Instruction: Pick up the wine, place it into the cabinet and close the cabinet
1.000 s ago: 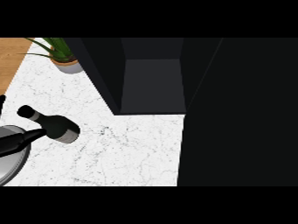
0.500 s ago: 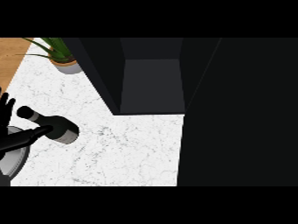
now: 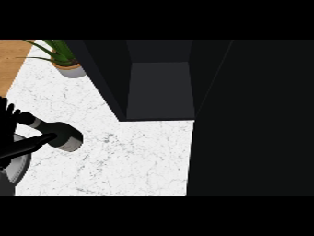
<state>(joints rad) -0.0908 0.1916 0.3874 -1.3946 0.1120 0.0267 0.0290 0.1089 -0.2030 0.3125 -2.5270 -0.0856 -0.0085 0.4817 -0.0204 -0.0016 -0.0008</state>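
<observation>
Left hand (image 3: 2,120) hides part of the wine bottle's (image 3: 59,134) body

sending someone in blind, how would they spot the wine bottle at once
Start at the white marbled counter and go to its left edge, well below the potted plant. The wine bottle stands there against the left robot hand; it is the only dark bottle, with a pale label band.

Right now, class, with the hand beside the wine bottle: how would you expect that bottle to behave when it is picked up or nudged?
The bottle looks stiff, probably glass, so likely fragile if knocked. Its body is round and its neck narrow, so it may tip if pushed high up, and roll once down. Its smooth sides could slip in the left hand, which sits by the neck.
</observation>
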